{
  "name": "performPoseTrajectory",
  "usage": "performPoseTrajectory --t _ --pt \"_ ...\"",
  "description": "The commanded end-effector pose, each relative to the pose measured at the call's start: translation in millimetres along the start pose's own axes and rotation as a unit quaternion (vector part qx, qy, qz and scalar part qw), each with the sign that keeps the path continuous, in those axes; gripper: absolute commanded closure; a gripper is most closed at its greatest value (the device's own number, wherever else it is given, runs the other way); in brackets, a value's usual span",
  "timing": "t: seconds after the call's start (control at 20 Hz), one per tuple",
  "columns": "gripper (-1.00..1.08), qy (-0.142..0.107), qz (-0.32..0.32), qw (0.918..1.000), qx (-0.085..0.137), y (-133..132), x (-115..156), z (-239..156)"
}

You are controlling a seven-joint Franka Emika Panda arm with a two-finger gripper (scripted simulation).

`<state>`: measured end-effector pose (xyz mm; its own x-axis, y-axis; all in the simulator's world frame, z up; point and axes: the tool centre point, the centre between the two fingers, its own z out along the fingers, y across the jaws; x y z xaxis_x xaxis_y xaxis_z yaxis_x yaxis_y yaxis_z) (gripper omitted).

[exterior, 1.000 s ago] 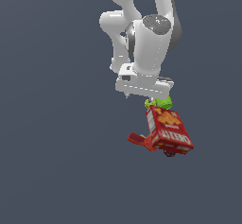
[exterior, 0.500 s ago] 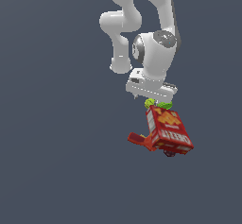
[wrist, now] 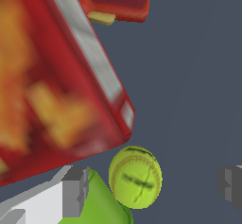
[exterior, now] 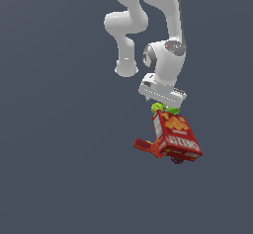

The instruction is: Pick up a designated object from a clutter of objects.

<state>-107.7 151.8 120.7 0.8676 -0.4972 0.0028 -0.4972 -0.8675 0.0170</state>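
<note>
Now the fingers (wrist: 153,185) stand wide open, holding nothing; the lump (wrist: 135,176) lies between them, just beside the red box (wrist: 52,86) and green cylinder (wrist: 97,204).

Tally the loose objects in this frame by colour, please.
Red box: 1
Orange-red flat piece: 1
Yellow-green ball: 1
Bright green object: 1
Total: 4
</note>
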Motion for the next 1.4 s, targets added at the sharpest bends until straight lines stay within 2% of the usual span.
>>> performPoseTrajectory --t 0.0,0.55,1.0,1.35 --pt "-0.92 0.0 0.017 0.9999 0.002 -1 -12 8" --pt "-0.92 -0.002 0.056 0.9984 0.008 -2 -42 28" --pt "-0.92 -0.002 0.058 0.9983 0.008 -2 -44 33" --pt "-0.92 -0.002 0.058 0.9982 0.008 -2 -45 57"
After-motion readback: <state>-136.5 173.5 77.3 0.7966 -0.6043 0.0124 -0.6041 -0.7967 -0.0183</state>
